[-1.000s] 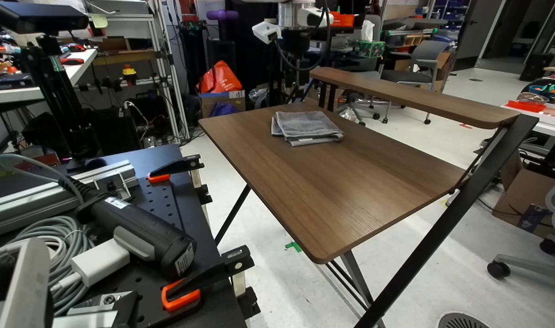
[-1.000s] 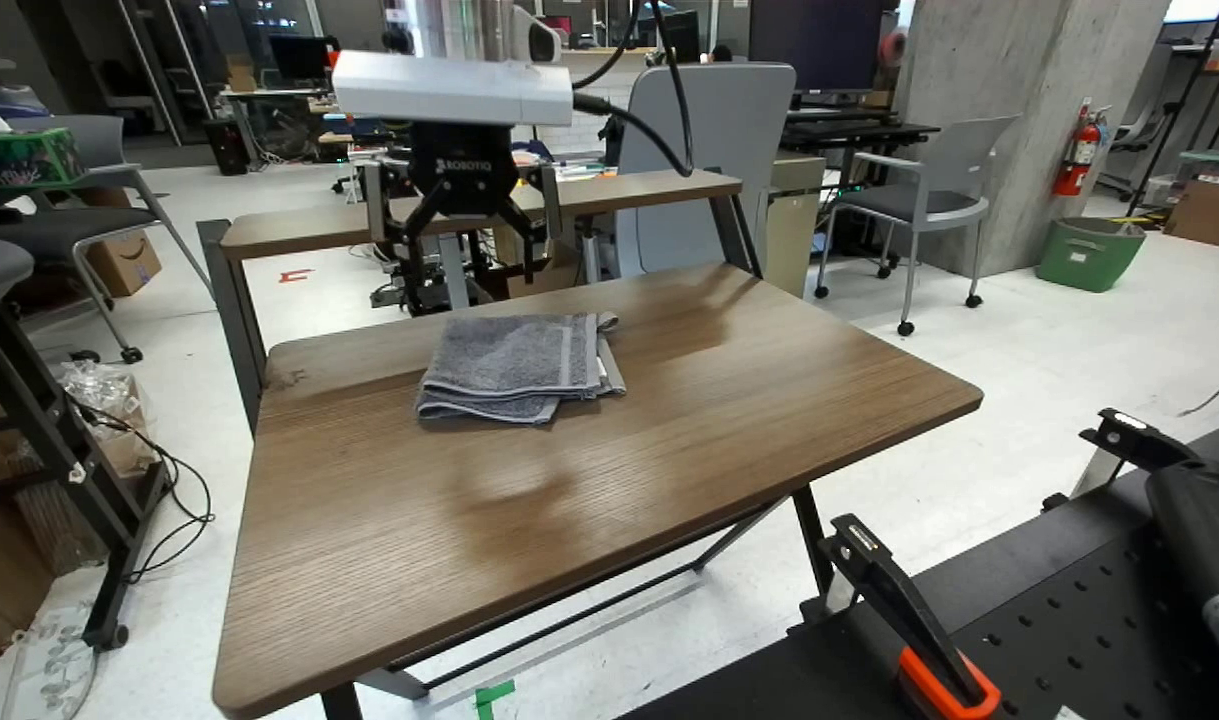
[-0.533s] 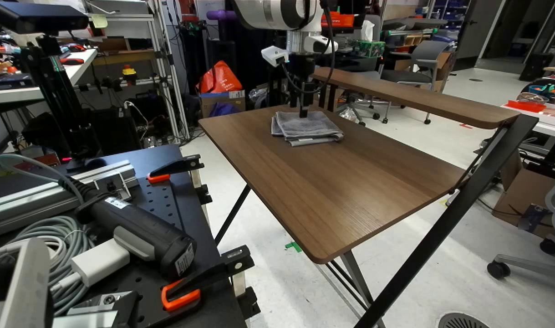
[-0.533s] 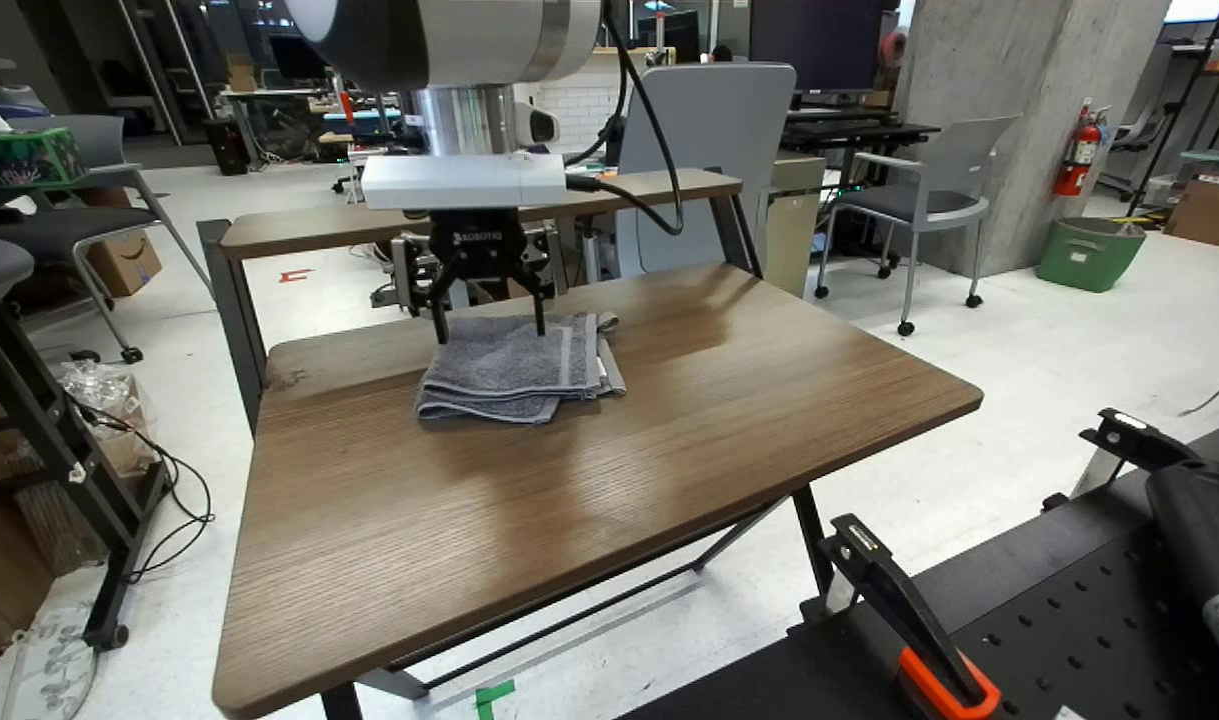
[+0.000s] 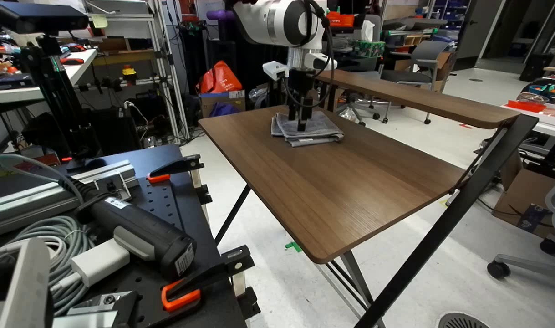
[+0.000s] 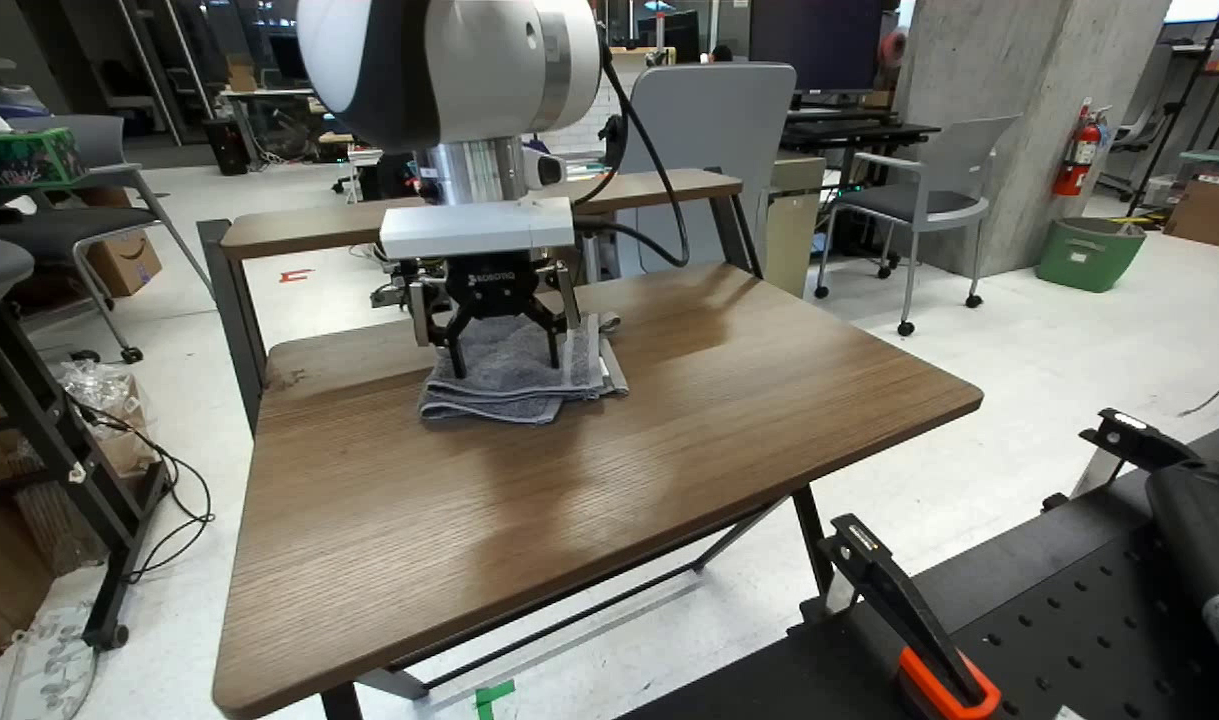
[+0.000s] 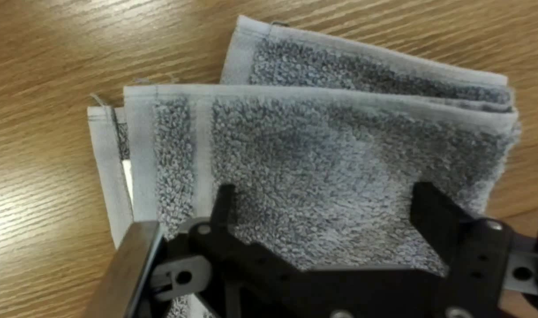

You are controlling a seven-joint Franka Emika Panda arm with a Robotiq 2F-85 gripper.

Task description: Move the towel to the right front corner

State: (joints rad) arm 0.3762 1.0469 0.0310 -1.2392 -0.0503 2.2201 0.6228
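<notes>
The towel (image 6: 509,342), a folded grey cloth with lighter bands, lies flat on the dark-brown tabletop (image 6: 389,540), in its rear left part in this exterior view. It also shows in an exterior view (image 5: 325,125) and in the wrist view (image 7: 304,145). My gripper (image 6: 507,371) points straight down over the towel with its fingers wide apart. Its fingertips are at or just above the cloth, and nothing is pinched between them; the gripper also shows in the wrist view (image 7: 325,186). The tabletop's front corner far from the towel (image 6: 954,395) shows in both exterior views (image 5: 322,255).
A narrow raised shelf (image 6: 659,190) runs along the tabletop's back edge. A black cart (image 5: 186,291) with orange-handled clamps and cables stands beside the front edge. Chairs (image 6: 919,185) stand behind. A loose cable hangs from the wrist.
The gripper has come down from above the shelf's height to the towel's surface, fingers staying spread. The towel's outline has shifted very slightly.
</notes>
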